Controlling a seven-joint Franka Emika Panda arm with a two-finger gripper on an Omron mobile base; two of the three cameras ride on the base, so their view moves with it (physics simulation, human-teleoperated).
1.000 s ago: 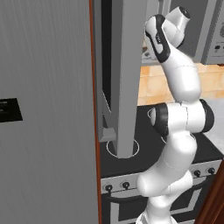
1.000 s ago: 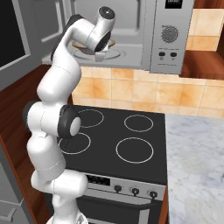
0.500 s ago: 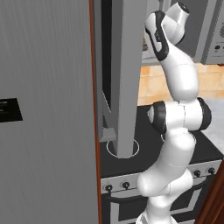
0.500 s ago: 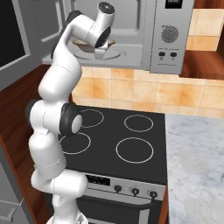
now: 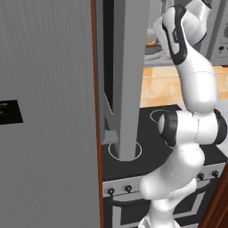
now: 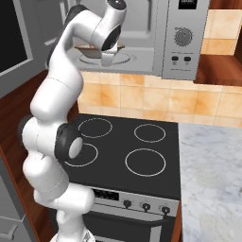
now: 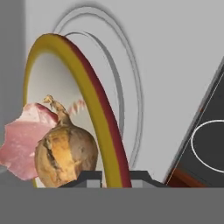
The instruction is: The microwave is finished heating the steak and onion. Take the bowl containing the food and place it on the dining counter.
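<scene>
My gripper (image 7: 113, 177) reaches into the open microwave (image 6: 185, 38) and is shut on the rim of the bowl (image 7: 94, 100). The olive-brown rim runs up between the two finger tips. In the hand view, the golden-brown onion (image 7: 65, 155) lies in the bowl close to the fingers, with the pink steak (image 7: 21, 142) beside it. From the right base view the gripper (image 6: 108, 56) hangs over the turntable, and the bowl (image 6: 88, 47) peeks out behind the hand. A veined marble counter (image 6: 212, 179) lies right of the stove; I cannot tell whether it is the dining counter.
The black stovetop (image 6: 127, 146) with four rings sits directly under the microwave. The microwave door (image 6: 12, 42) stands swung open to the left. A tall grey fridge side (image 5: 44, 111) blocks the left. Tiled wall runs behind the stove.
The jaws have closed on the bowl's rim. The hand has risen slightly inside the microwave.
</scene>
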